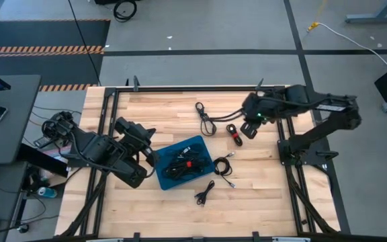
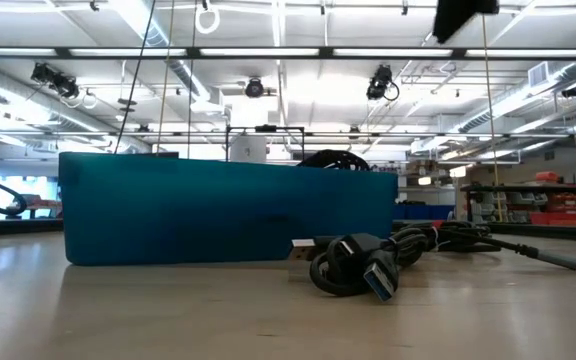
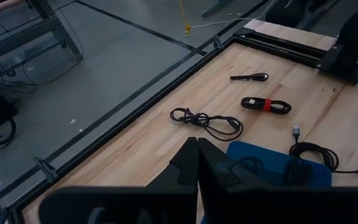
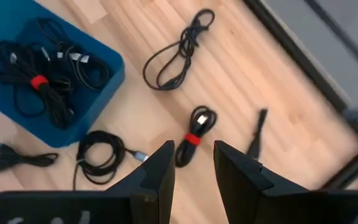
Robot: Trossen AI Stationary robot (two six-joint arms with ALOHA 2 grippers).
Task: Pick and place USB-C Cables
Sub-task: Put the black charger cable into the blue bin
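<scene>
The blue tray [image 1: 185, 161] sits mid-table with several black USB-C cables [image 4: 39, 84] heaped inside, one bound with a red tie. More cables lie on the wood. These are a loose looped one [image 1: 205, 119], a coiled one with a red tie [image 4: 194, 134], a short straight one [image 4: 258, 130], a small coil [image 1: 222, 165] and one [image 1: 205, 193] nearer the front edge. My right gripper [image 4: 191, 168] hangs open above the red-tied cable, holding nothing. My left gripper [image 3: 197, 155] is shut and empty, raised beside the tray's left end.
Black frame rails [image 1: 106, 134] run along the table's left, right and far edges. In the low view a cable with a blue-tipped plug [image 2: 358, 265] lies in front of the tray's wall [image 2: 228, 210]. Bare wood lies toward the near edge.
</scene>
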